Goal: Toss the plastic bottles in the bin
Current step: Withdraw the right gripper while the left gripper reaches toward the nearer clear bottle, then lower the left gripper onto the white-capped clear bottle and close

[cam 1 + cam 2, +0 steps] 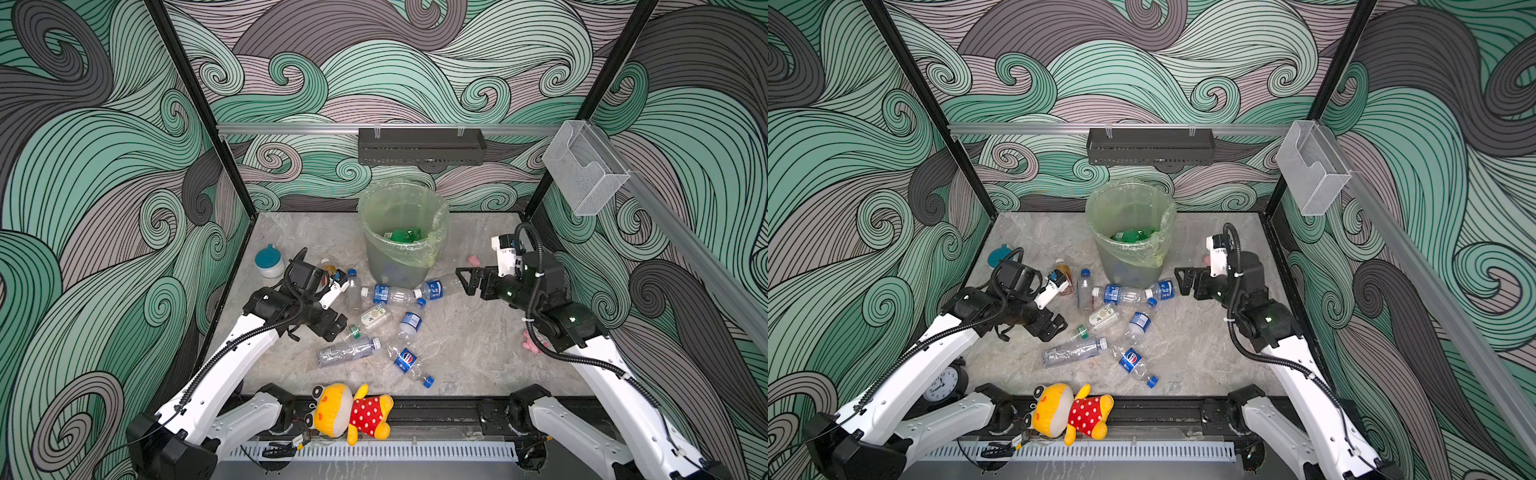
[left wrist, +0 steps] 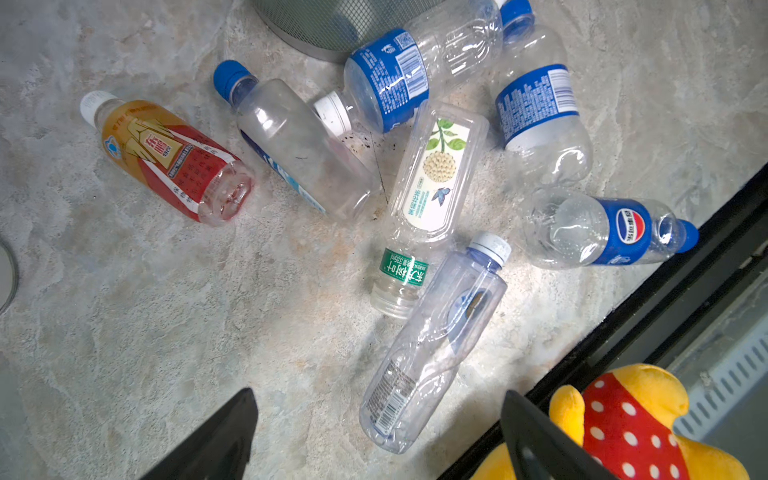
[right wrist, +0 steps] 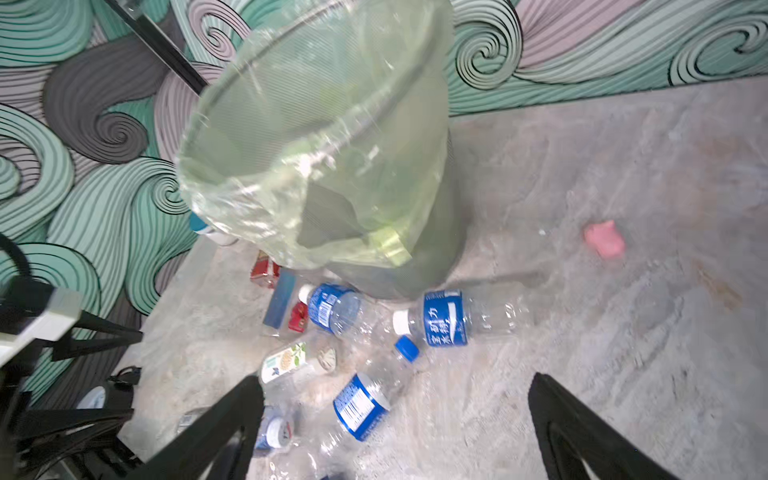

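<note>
The right gripper (image 1: 465,281) has its jaws spread wide and grips nothing. It points sideways at the lower wall of the bin (image 1: 376,249), near a blue-labelled bottle (image 1: 434,289) lying beside the bin's base. The right arm (image 1: 602,365) reaches in bent at the elbow. The left gripper (image 2: 378,395) is likewise spread and empty, angled down near a clear ribbed bottle (image 2: 432,353). The plastic bottles (image 1: 390,295) lie scattered on the floor (image 1: 478,345) before the bin, and green bottles (image 1: 405,235) sit inside it.
</note>
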{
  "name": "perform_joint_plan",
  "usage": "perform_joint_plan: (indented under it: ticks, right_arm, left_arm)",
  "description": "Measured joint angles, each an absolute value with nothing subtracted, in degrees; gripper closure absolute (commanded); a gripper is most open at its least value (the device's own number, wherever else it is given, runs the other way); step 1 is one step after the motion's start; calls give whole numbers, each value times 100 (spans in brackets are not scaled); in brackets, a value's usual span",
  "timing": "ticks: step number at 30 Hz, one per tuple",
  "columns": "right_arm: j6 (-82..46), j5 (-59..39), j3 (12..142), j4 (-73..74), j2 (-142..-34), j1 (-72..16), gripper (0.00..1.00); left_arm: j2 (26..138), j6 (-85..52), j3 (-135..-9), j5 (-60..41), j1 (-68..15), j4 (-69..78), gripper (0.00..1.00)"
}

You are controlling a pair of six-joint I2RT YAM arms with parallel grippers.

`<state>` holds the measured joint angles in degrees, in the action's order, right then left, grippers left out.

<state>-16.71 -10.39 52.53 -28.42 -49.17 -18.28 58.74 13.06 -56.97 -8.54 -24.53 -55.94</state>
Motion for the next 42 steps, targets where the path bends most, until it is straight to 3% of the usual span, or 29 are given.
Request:
perform_joint_plan:
  ticks: [18, 25, 42]
  right_arm:
    - [-1758, -716, 4163, -2858, -4224, -1732, 0]
    - [-1811, -637, 4069, -2853, -4117, -1706, 0]
    - [-1868, -582, 3837, -2851, -3909, -1669, 0]
  left_arm:
    - [5999, 2320, -5992, -1125, -2808, -5822, 7]
    - [6473, 2504, -5977, -1116, -3509, -5813, 7]
    - [7909, 2620, -5483, -563, -4340, -5260, 21]
